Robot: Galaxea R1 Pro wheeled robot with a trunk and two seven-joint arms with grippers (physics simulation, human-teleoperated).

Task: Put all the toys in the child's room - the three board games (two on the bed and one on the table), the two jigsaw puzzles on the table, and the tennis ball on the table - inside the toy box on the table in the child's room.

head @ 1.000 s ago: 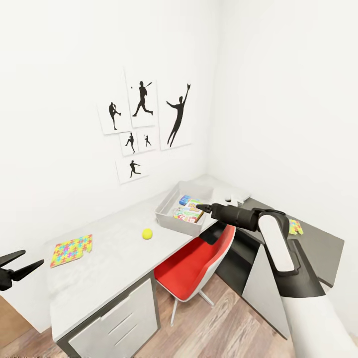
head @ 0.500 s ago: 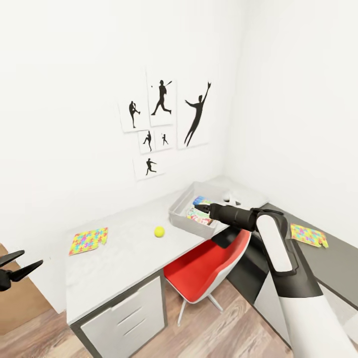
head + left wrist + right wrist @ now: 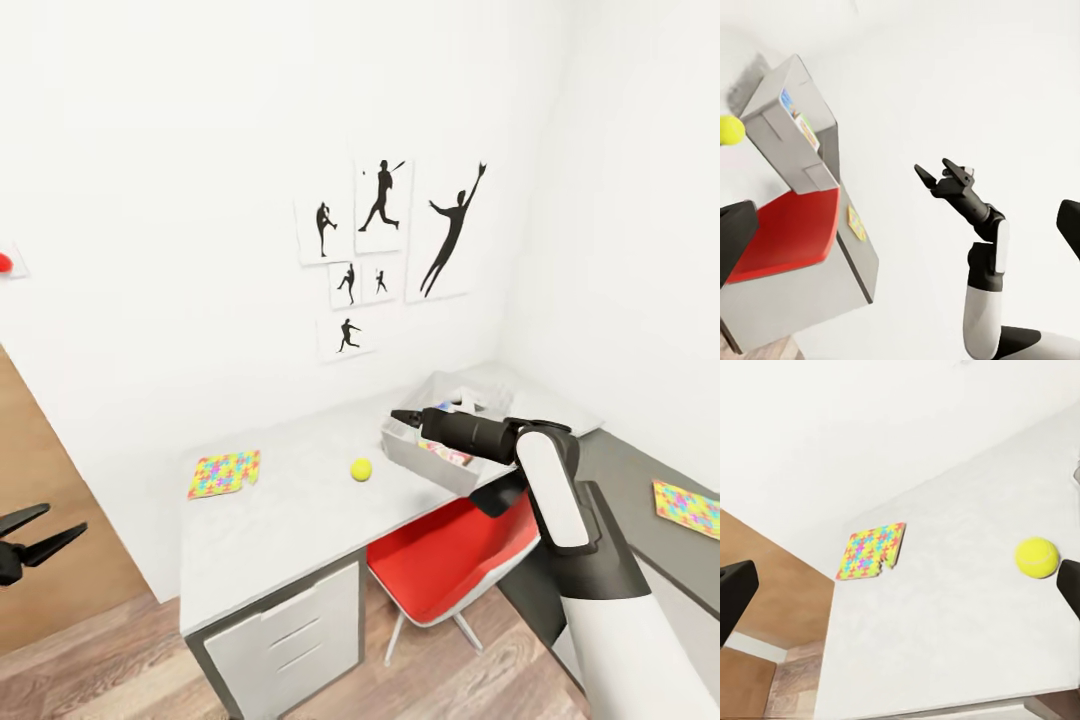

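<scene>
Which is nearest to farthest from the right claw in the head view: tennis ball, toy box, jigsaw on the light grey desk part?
From the right claw:
1. toy box, right beside the tip, desk corner.
2. tennis ball, on the light grey top, toward the robot's left.
3. jigsaw, far left end of that top.
</scene>
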